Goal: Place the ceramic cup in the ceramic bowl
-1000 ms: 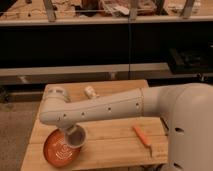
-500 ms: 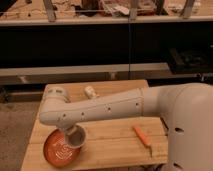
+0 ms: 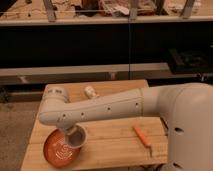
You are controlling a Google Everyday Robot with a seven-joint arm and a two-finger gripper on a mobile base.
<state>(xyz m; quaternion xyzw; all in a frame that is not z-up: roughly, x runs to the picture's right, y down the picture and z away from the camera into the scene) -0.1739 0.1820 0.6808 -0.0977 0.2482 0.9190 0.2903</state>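
Note:
The ceramic cup, small and whitish-grey with a darker inside, hangs at the end of my arm over the right part of the ceramic bowl. The bowl is wide, shallow and orange-red with a pale swirl at its centre, and it sits at the table's front left corner. My gripper comes down from the wrist at the left and is shut on the cup. The wrist hides most of it. The cup overlaps the bowl's upper right rim.
The wooden table holds a thin orange stick-like object at the right front and a small cream-white lumpy object near the back edge. My white arm spans the table from the right. Dark shelving stands behind.

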